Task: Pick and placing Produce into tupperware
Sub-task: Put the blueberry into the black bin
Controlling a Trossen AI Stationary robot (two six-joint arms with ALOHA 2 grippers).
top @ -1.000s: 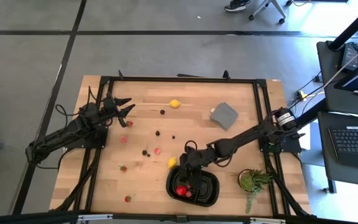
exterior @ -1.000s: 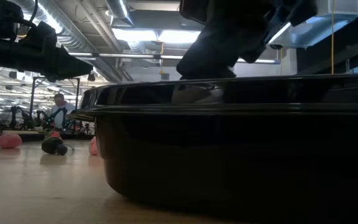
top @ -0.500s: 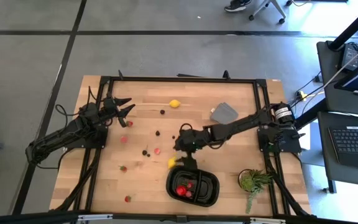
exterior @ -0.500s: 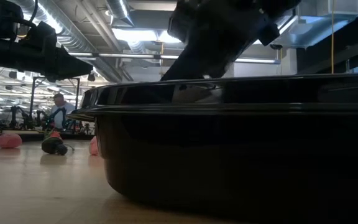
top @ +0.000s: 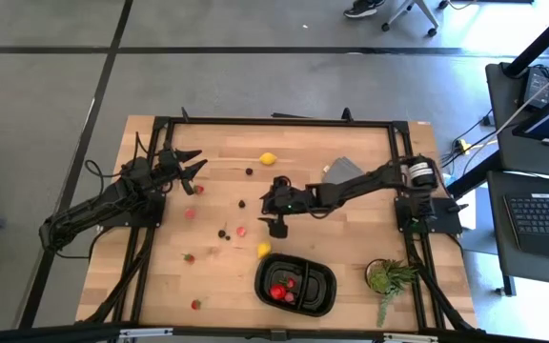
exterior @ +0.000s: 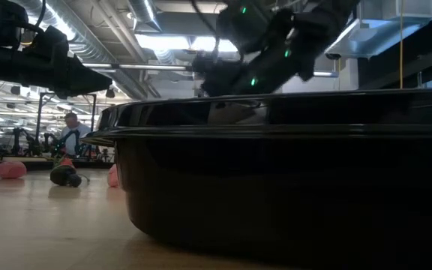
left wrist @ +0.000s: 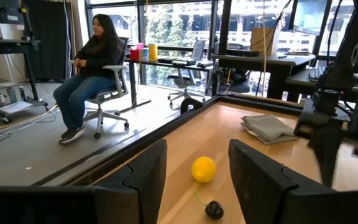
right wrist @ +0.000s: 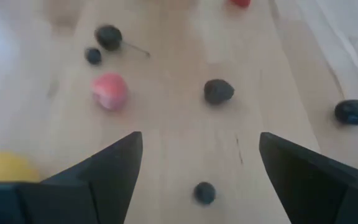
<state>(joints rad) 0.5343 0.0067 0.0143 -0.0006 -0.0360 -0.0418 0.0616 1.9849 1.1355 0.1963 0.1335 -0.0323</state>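
Note:
The black tupperware tray [top: 320, 286] sits near the table's near edge with red pieces [top: 278, 291] inside; it fills the low view [exterior: 276, 187]. Produce lies scattered on the wood: a lemon [top: 268, 158] at the far side, a second lemon [top: 264, 250] just beyond the tray, red bits [top: 241, 231] and dark berries [top: 242, 203]. My right gripper [top: 275, 227] hovers open over the table's middle, slanting down; below it lie a red piece [right wrist: 110, 90] and dark berries [right wrist: 219, 91]. My left gripper [top: 194, 164] waits open at the far left, facing the far lemon [left wrist: 203, 169].
A grey folded cloth [top: 343, 172] lies at the far right, under my right arm. A potted green plant [top: 389, 278] stands right of the tray. A black frame rims the table. Beyond the table a person sits on an office chair [left wrist: 95, 74].
My right gripper has left the place above the tray and swung toward the table's far edge, out over the scattered produce at the middle. The tray and the loose pieces have stayed where they were.

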